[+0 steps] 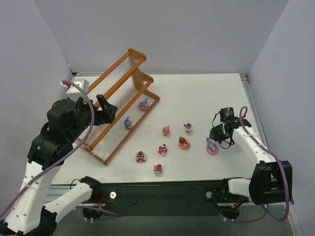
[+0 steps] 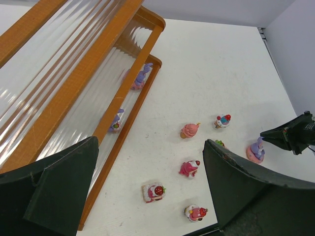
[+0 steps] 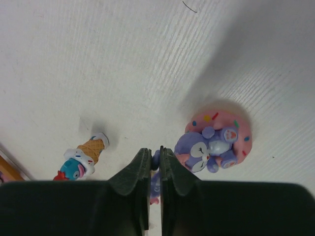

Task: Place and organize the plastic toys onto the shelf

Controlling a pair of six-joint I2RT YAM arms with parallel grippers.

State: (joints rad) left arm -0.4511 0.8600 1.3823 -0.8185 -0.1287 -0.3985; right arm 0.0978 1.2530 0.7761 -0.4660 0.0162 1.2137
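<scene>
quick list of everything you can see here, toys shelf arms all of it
shelf: one, orange-brown frame, clear slats, table's left
shelved toys: two, purple bunny and smaller purple figure, lowest tier
bear donut toy: one, purple on pink, table's right
loose toys: six, pink and red, table, right of the shelf
table: one, white, under everything
left gripper: one, black, open and empty, by the shelf
right gripper: one, black, closed on a purple bit of the bear donut toy

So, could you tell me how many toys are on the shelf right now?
2, both on the shelf, lowest tier: a purple bunny toward its far end, a smaller purple toy mid-tier. The left gripper hides part of the shelf.
</scene>
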